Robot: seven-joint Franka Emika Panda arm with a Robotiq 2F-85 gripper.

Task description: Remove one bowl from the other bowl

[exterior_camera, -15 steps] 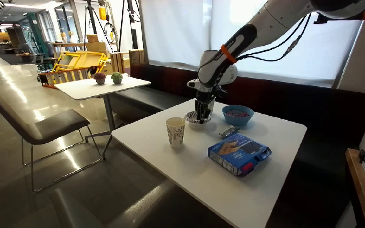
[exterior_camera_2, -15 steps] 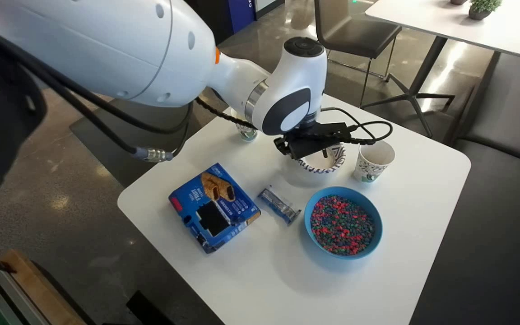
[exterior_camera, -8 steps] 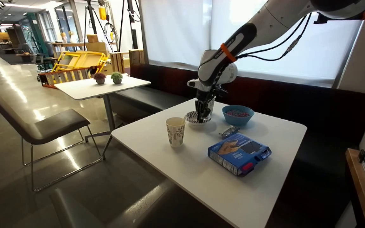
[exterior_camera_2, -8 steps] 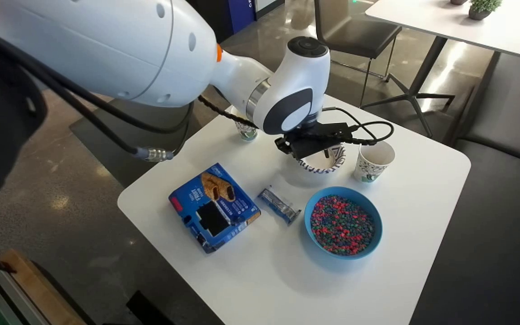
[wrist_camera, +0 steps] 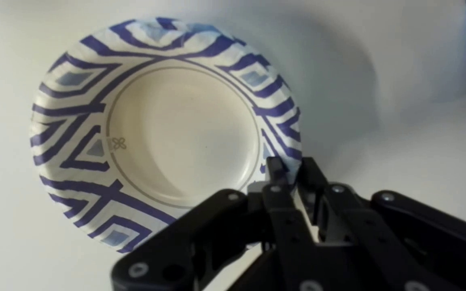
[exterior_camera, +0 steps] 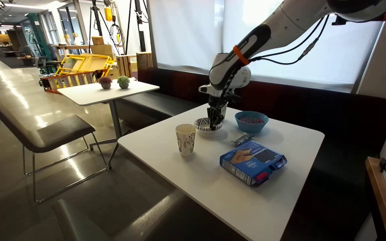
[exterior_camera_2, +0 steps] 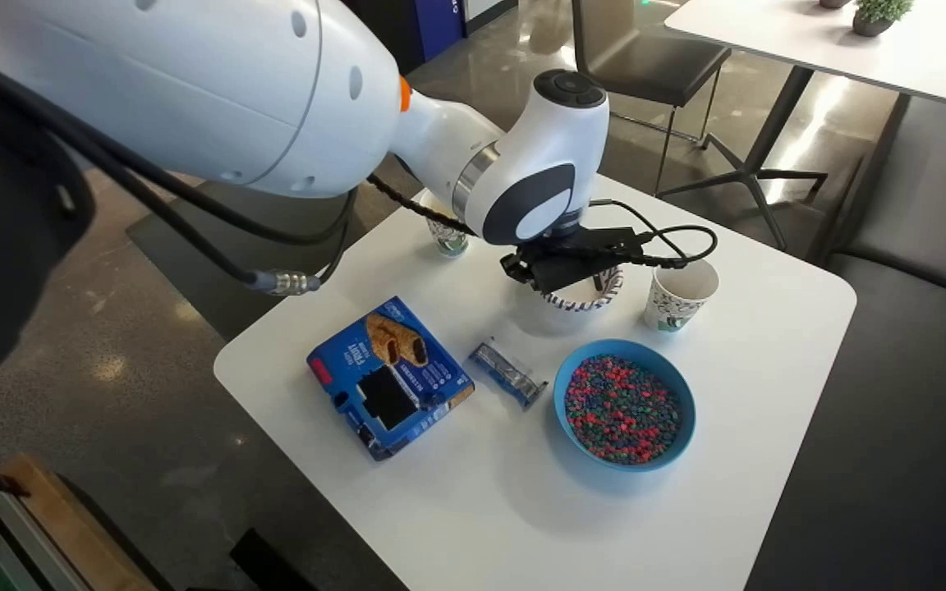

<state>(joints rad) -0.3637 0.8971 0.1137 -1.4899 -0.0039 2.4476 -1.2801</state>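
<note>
A shallow whitish bowl (wrist_camera: 184, 125) with a blue-purple striped rim stands on the white table (exterior_camera_2: 489, 509). It also shows in both exterior views, partly covered by the arm (exterior_camera: 202, 129) (exterior_camera_2: 584, 304). The second, similar bowl cannot be told apart; if nested underneath, the upper one hides it. My gripper (wrist_camera: 291, 171) is shut on the rim of the visible bowl, one finger inside and one outside. In an exterior view the gripper (exterior_camera: 213, 125) reaches down to the bowl's edge. The bowl is not lifted.
A larger blue bowl (exterior_camera_2: 622, 410) of coloured pieces stands near the bowl. A patterned paper cup (exterior_camera_2: 674, 304) stands beside it, and another cup (exterior_camera: 186, 140) on the opposite side. A wrapped bar (exterior_camera_2: 508, 373) and a blue snack box (exterior_camera_2: 391, 377) lie on the table.
The bowl has shifted slightly left in both exterior views. The arm has moved slightly right in an exterior view.
</note>
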